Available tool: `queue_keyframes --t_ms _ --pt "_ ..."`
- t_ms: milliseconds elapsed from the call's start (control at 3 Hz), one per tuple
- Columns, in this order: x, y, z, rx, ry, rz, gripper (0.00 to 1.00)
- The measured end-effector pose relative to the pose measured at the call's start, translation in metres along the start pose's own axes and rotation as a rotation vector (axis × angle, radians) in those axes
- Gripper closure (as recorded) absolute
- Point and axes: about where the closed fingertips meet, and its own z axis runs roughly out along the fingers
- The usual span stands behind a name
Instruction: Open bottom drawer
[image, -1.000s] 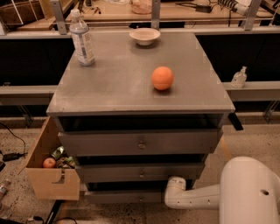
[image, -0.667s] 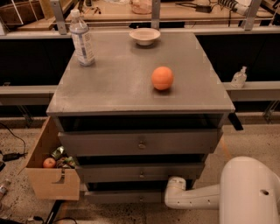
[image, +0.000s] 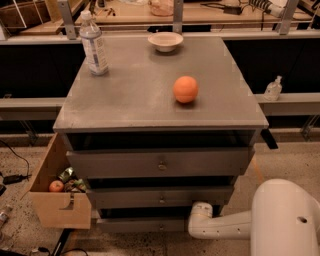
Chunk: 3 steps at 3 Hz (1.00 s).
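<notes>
The grey cabinet (image: 130, 100) has three drawers. The bottom drawer (image: 135, 225) is the lowest, with a shallow flat front and a small central knob (image: 161, 227). It sits about flush under the middle drawer (image: 125, 197) and the taller top drawer (image: 115, 163). My white arm (image: 235, 225) reaches in low from the right. Its gripper (image: 198, 221) is at the right end of the bottom drawer front, right of the knob and hidden below my own wrist.
On the cabinet top are an orange (image: 185, 89), a water bottle (image: 93, 45) and a white bowl (image: 165, 41). A cardboard box (image: 55, 207) with cans and an apple stands against the cabinet's left side. A sanitiser bottle (image: 273, 89) is on a ledge at right.
</notes>
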Motion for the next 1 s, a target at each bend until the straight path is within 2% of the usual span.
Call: queue_keyframes --t_ms 1000 --pt "0.0000 0.0001 0.0000 0.000 0.000 0.000 1.00"
